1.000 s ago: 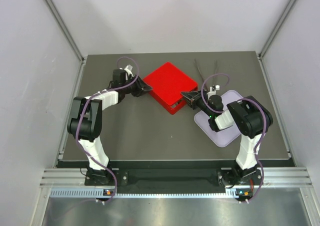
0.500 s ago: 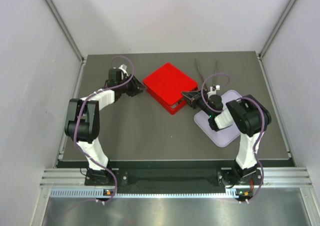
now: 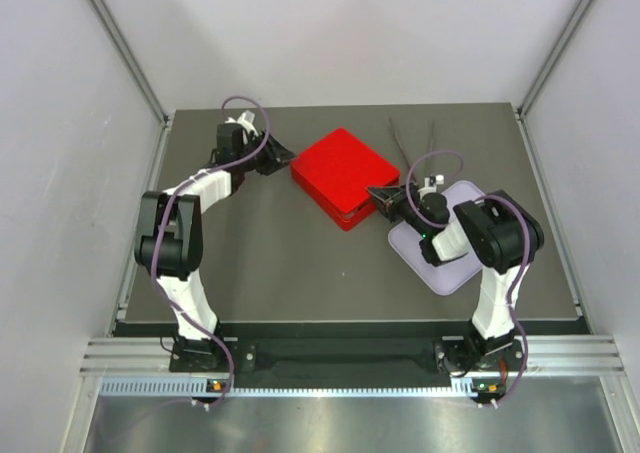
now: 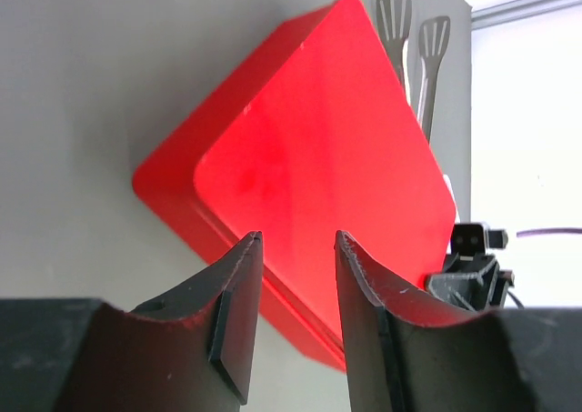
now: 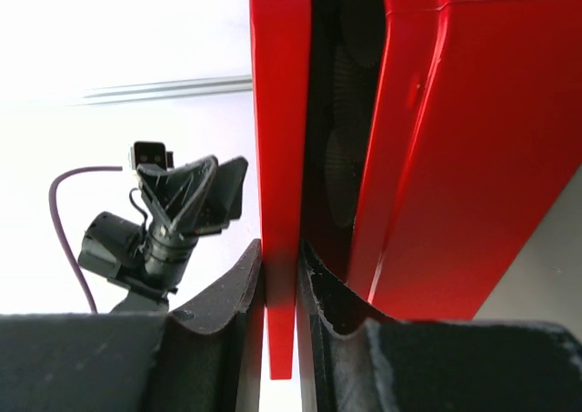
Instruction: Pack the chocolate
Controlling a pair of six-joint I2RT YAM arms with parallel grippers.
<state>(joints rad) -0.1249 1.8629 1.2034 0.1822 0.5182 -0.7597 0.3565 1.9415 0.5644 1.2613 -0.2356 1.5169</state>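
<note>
- Pulled back since a second ago: my left claw (image 3: 286,157) was up against the far-left corner of the red box (image 3: 340,176) and now sits off that corner, toward the far-left of the desk (image 3: 290,273), with its fingertips still close to the corner.
- The left arm has swung with it, its wrist now further from me than it was.
- The red box has barely shifted over that second, and my right arm holds about the same pose.
- Left claw, from its own camera (image 4: 296,241): the fingers stand apart with nothing between them, released, and the box (image 4: 318,157) lies beyond the gap, not touching either finger.
- Right claw (image 3: 380,196) is at the near-right corner of the box.
- On the right wrist camera that claw (image 5: 280,253) is clenched on a thin red panel, the lid (image 5: 280,112), with one finger on each face of it.
- The lid's edge stands away from the box body (image 5: 473,112), leaving a narrow dark gap.
- In that gap I see only dark ridged shapes (image 5: 350,94); I cannot tell what they are.
- The chocolate I cannot make out in any view, so I cannot say where it is; whatever the box holds is covered from above by the lid.
- A pair of tongs (image 3: 410,138) lies on the far side of the desk, just beyond the box; the left wrist camera catches their slotted ends (image 4: 411,39).
- A lilac tray (image 3: 452,265) lies flat under my right forearm, to the right of the box.
</note>
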